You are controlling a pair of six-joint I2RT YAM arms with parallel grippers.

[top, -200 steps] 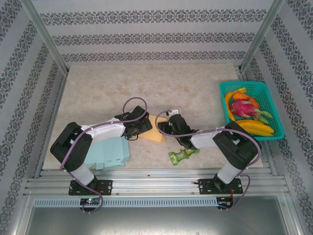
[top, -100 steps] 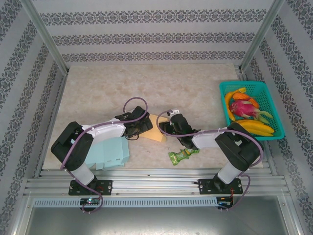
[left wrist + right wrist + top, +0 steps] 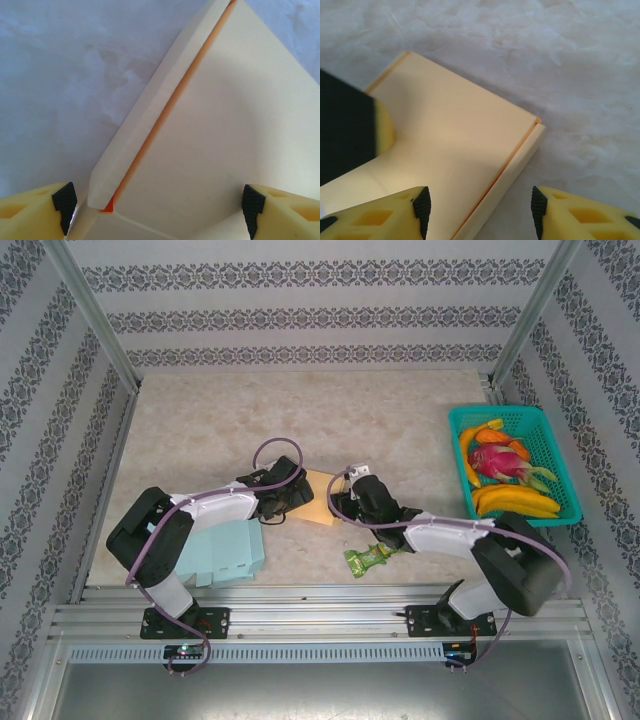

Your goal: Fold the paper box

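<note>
paper box (image 3: 320, 505): cream | green packet (image 3: 372, 557): label (too small to read)

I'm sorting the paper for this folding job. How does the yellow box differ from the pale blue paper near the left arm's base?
Colour: the yellow box is cream-yellow, the blue paper pale blue. Place: the yellow box lies mid-table, while the blue paper lies at the near edge, partly hidden by the left arm. Size: the blue paper looks larger than the yellow box from above. Both lie on the table.
</note>
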